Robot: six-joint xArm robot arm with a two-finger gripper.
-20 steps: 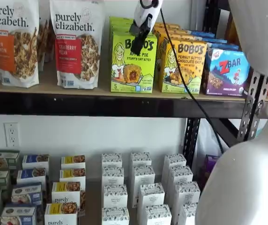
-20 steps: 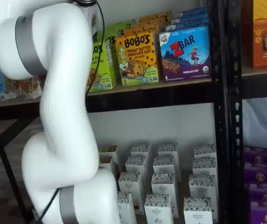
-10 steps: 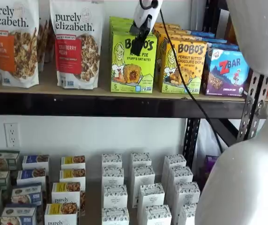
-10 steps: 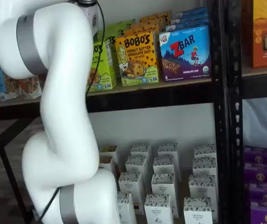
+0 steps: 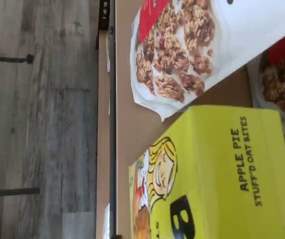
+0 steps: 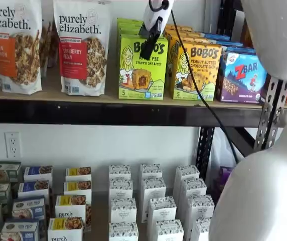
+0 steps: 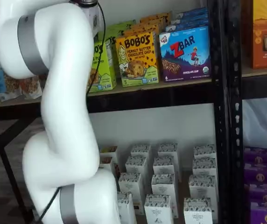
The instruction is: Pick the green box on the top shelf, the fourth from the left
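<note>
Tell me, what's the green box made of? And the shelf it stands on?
The green box looks like thin printed cardboard: flat faces, crisp folded edges and a slightly glossy print. The top shelf seems to be a tan, matte board, perhaps pressed wood or fibreboard, with a black front beam that looks like painted metal.

Even, bright indoor light throughout; both shelf views are slightly soft, and the wrist view is sharp near the green box (image 5: 217, 174).
</note>
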